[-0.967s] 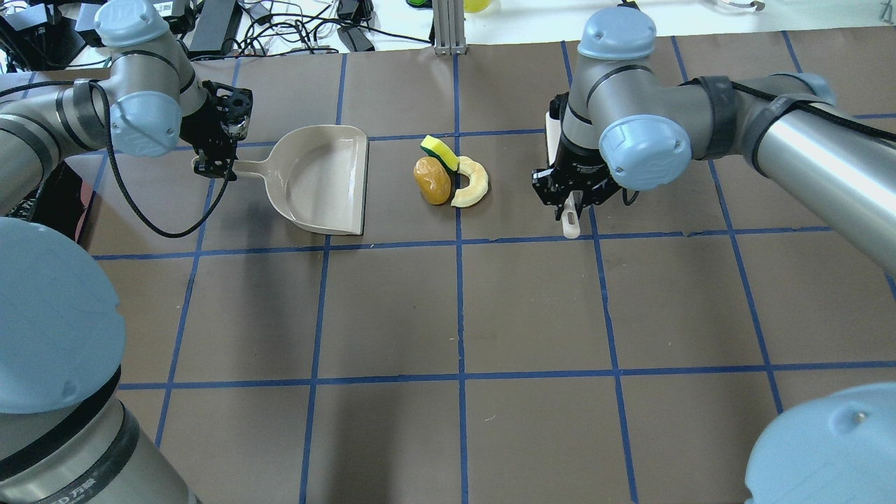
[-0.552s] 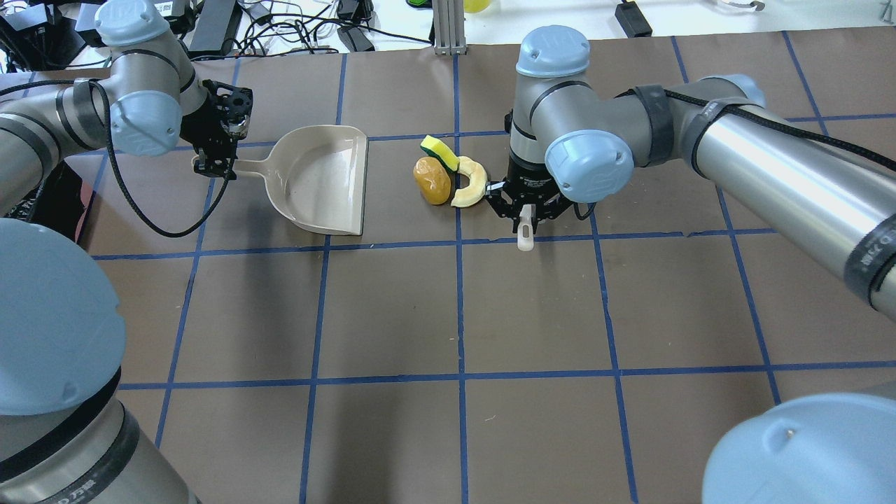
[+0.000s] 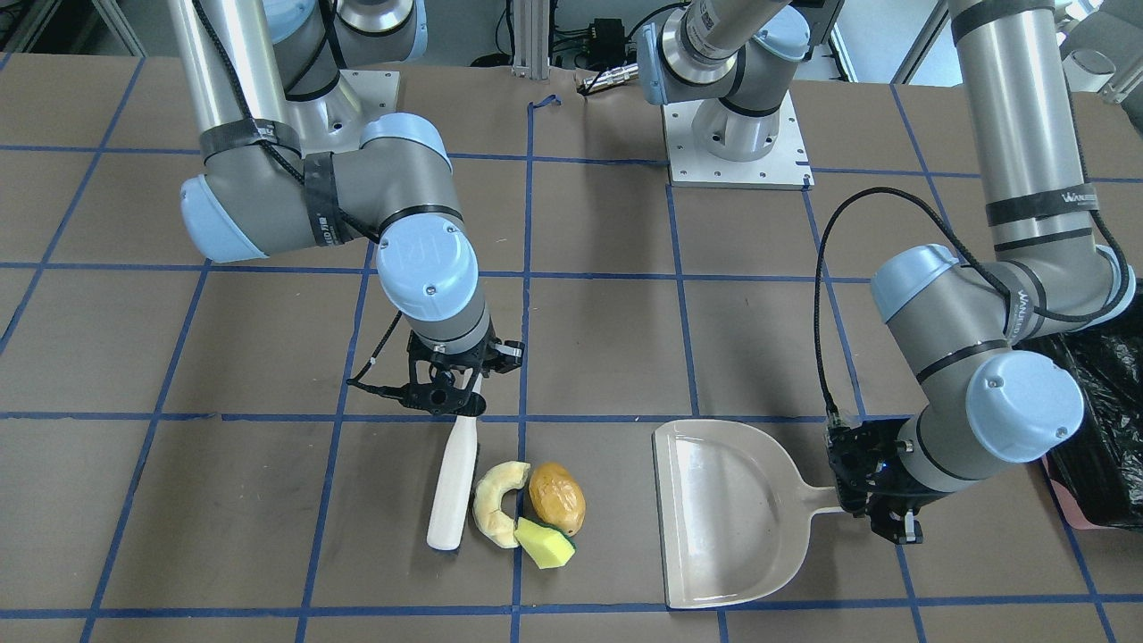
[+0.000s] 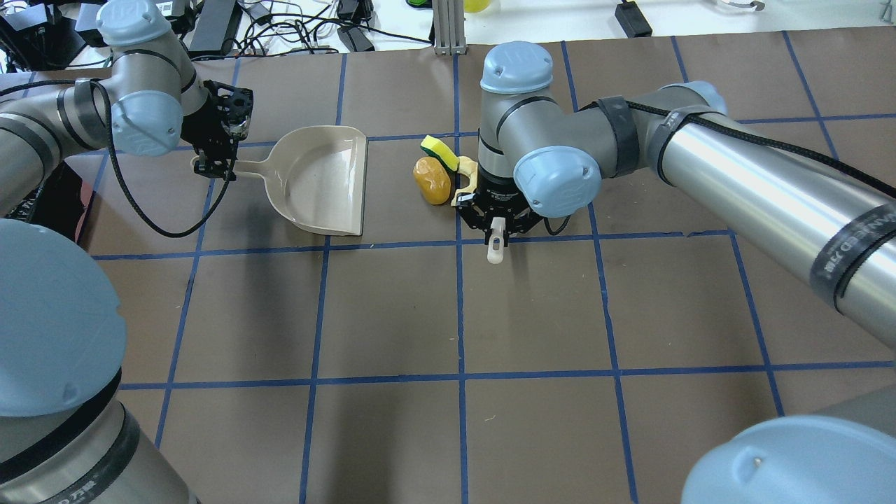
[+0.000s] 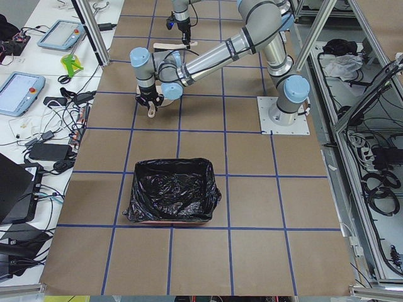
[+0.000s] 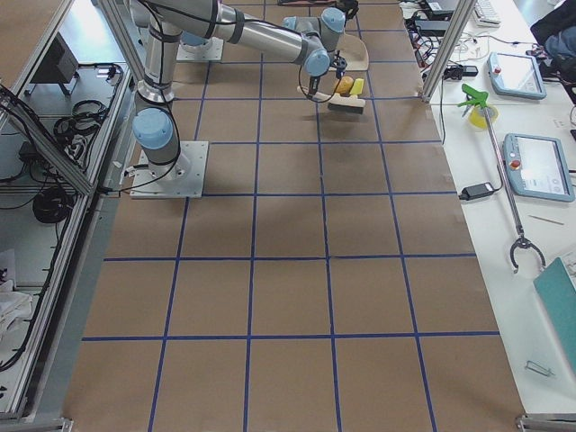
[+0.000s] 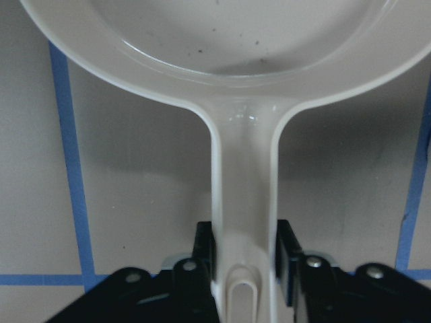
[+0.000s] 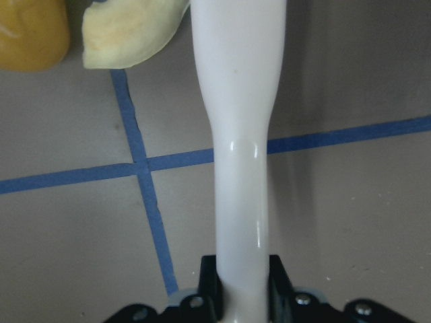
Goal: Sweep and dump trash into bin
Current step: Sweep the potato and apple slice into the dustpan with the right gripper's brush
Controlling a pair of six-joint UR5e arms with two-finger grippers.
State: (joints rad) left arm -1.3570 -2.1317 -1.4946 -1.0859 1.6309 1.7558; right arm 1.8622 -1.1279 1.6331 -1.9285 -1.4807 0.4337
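The trash lies in a tight cluster on the table: a pale crescent slice (image 3: 496, 503), a brown-yellow potato-like lump (image 3: 557, 496) and a yellow wedge with a green edge (image 3: 545, 543). My right gripper (image 3: 446, 393) is shut on the handle of a white brush (image 3: 451, 487), which lies right beside the crescent on the side away from the dustpan. My left gripper (image 4: 218, 166) is shut on the handle of the beige dustpan (image 4: 322, 178), which rests flat with its open edge facing the trash, a gap between them. The bin (image 5: 171, 198), lined with a black bag, stands at the table's left end.
In the overhead view my right arm's wrist covers only the right edge of the crescent (image 4: 466, 168). Cables and power bricks (image 4: 294, 28) lie past the table's far edge. The bin's black bag (image 3: 1103, 429) shows behind my left arm in the front-facing view.
My right arm has swept left with the brush, from well right of the trash to right beside the crescent. The trash, the dustpan and my left arm have not moved.
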